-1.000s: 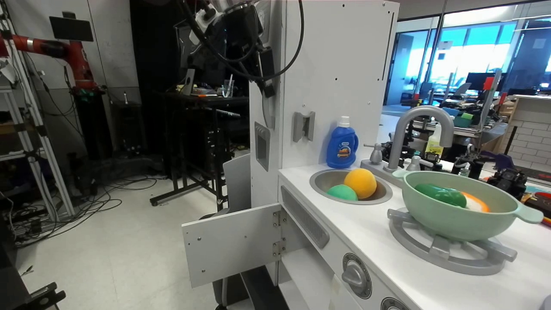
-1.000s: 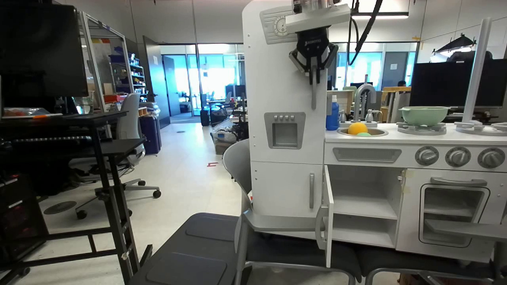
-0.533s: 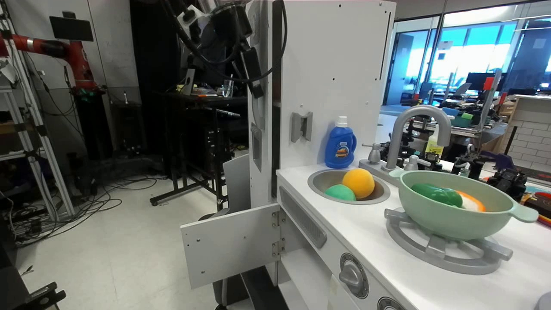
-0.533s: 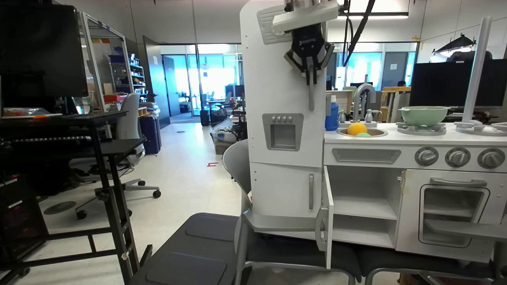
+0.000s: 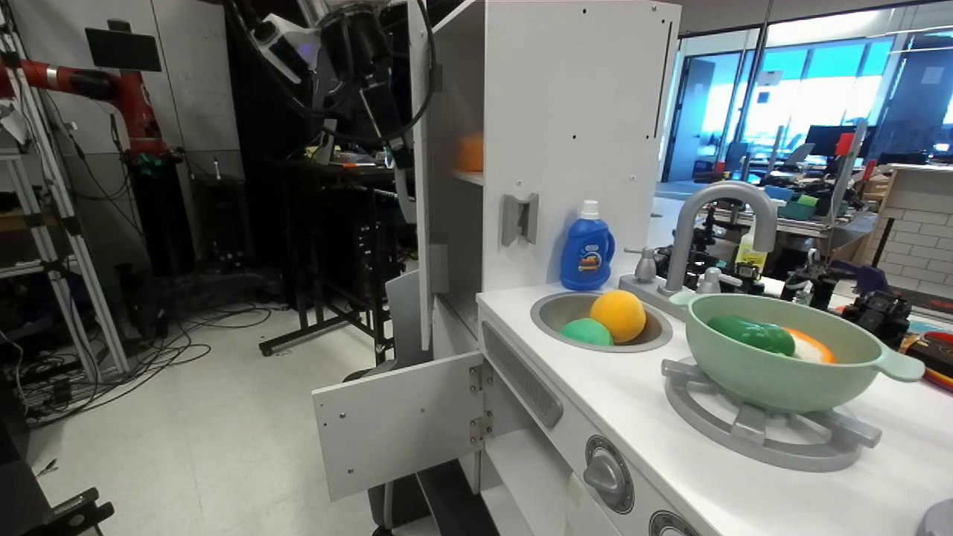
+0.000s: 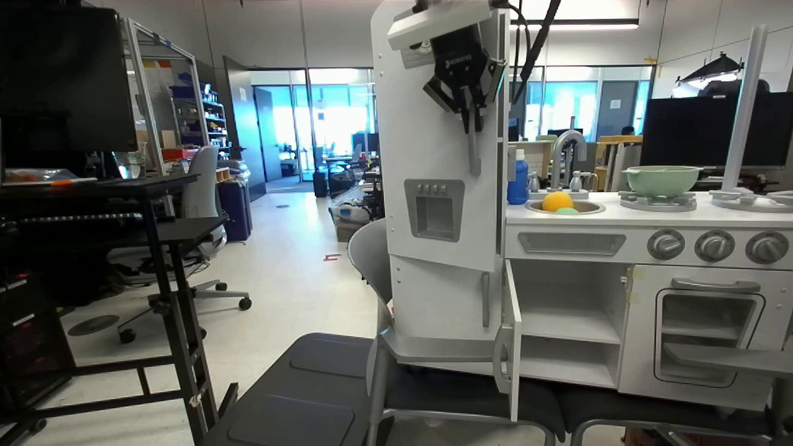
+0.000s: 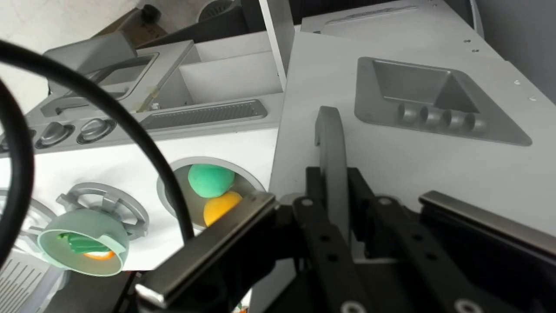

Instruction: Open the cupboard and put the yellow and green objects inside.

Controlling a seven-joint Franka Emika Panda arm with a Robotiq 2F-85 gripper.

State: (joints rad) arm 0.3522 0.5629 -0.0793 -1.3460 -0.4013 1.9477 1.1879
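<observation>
1. Indoors, the white table point(image 5: 618, 388) carried a sink point(image 5: 549, 316) with the yellow ball point(image 5: 619, 316) and the green ball point(image 5: 585, 332) in it, a blue bottle point(image 5: 587, 249) and a green bowl point(image 5: 782, 383) nearby.
2. Around it lay pale floor point(image 6: 291, 248), grey chairs point(image 6: 370, 254) and bright windows point(image 5: 837, 78).
3. Slightly tilted, the hand point(image 6: 472, 126) pointed downward, clenched on the grey handle point(image 7: 333, 145) of the cupboard point(image 5: 581, 89), whose door point(image 6: 421, 145) stood ajar.

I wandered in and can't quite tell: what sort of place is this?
Probably a robotics lab, perhaps among offices. A red robot arm stands in the background, a toy kitchen nearer, and there's an office chair on wheels.
</observation>
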